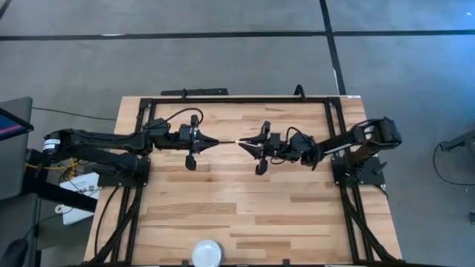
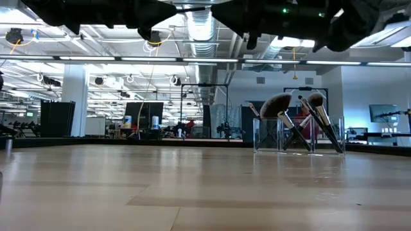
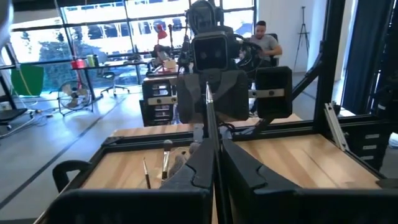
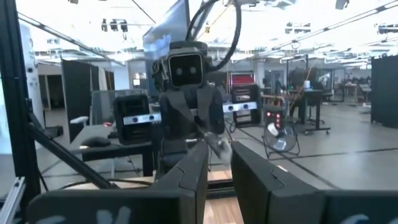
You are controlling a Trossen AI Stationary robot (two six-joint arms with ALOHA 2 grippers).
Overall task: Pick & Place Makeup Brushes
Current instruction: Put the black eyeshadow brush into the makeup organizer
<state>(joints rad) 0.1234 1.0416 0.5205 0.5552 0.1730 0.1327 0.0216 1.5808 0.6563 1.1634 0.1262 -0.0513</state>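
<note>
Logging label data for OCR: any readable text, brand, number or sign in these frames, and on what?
None readable.
Papers on the floor by the left arm's base: marks too small to read.
Monitor at the left edge: no legible text.

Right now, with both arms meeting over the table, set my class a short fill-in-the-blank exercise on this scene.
The left gripper is shut on a thin makeup ___.
The round dish is ___ in colour.
In the low view, other brushes stand in a clear ___.
Missing: brush; white; holder.
</note>
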